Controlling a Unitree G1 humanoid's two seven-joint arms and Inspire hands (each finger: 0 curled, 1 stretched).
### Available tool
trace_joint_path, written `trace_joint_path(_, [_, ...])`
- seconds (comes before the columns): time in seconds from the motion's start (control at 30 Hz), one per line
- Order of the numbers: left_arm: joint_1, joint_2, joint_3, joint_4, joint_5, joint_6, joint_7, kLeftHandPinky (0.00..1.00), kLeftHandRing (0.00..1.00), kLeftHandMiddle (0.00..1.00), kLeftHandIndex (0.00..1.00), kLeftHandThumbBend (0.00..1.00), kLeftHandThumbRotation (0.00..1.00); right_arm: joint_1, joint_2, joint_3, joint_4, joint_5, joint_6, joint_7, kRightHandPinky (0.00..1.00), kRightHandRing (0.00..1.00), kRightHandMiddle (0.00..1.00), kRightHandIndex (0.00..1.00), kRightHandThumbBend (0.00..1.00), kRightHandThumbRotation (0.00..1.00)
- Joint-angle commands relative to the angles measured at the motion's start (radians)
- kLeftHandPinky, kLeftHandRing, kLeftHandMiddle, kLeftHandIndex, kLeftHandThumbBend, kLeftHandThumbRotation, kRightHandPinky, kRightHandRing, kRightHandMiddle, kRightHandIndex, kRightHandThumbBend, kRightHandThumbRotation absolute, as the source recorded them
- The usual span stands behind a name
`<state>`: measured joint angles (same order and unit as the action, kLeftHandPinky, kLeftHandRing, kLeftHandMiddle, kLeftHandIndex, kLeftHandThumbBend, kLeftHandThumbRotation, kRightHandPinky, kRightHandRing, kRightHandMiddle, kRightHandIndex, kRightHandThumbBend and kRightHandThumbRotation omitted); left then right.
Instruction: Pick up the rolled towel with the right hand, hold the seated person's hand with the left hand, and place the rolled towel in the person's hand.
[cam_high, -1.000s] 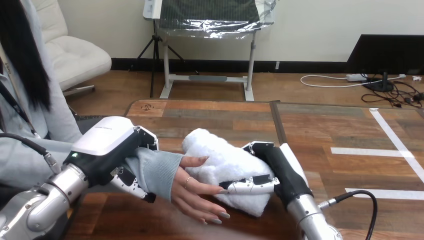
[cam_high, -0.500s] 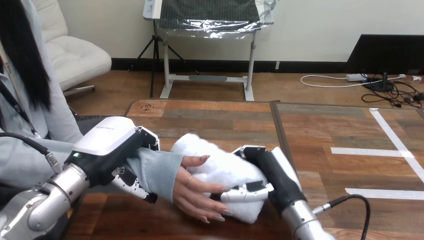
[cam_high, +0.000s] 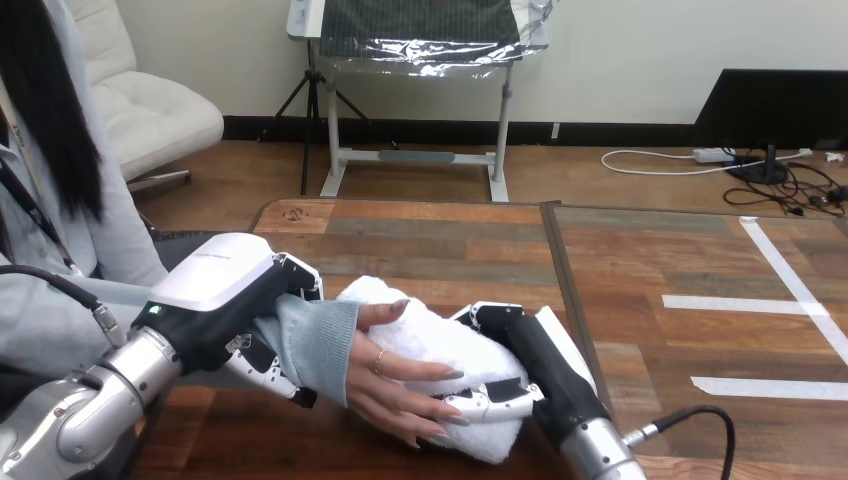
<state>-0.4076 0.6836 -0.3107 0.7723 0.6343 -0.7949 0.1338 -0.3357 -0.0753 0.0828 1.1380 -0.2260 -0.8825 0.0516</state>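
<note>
A white rolled towel (cam_high: 440, 340) lies slanted across the table's middle, pressed against the palm of the person's hand (cam_high: 395, 385). That hand comes in from the left in a pale blue sleeve, and its fingers lie over the towel's near side. My right hand (cam_high: 525, 365) is shut on the towel from the right, its thumb across the front end and its fingers round the back. My left hand (cam_high: 235, 300) is shut on the person's wrist at the sleeve, with its fingers curled under and over it.
The wooden table (cam_high: 420, 235) runs back to a dark seam (cam_high: 565, 270) right of the towel. White tape strips (cam_high: 750, 300) mark the table's right part. A black cable (cam_high: 690, 420) trails from my right forearm.
My right hand has carried the towel leftward and nearer, into the person's palm. The person's fingers now lie over the towel. My left hand has stayed on the wrist.
</note>
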Motion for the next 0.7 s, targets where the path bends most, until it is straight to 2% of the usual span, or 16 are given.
trace_joint_path(0.0, [-0.119,-0.054,0.02,-0.023,-0.025,-0.031,0.031,0.23,0.28,0.34,0.38,1.0,0.15,0.018,0.005,0.019,-0.155,0.032,-0.028,0.052,0.23,0.27,0.37,0.45,0.87,0.05])
trace_joint_path(0.23, [-0.124,-0.062,0.017,-0.007,-0.028,-0.035,0.028,0.23,0.27,0.33,0.37,1.0,0.14,0.089,-0.002,0.031,-0.302,0.066,0.013,0.105,0.23,0.27,0.36,0.45,0.87,0.04])
trace_joint_path(0.47, [-0.133,-0.066,0.011,0.016,-0.015,-0.044,0.042,0.23,0.27,0.33,0.36,1.0,0.14,0.171,-0.014,0.05,-0.474,0.112,0.062,0.169,0.22,0.27,0.36,0.45,0.87,0.04])
trace_joint_path(0.67, [-0.139,-0.068,0.007,0.031,-0.005,-0.052,0.055,0.22,0.26,0.32,0.36,1.0,0.15,0.225,-0.026,0.062,-0.59,0.15,0.091,0.214,0.22,0.27,0.36,0.45,0.86,0.03])
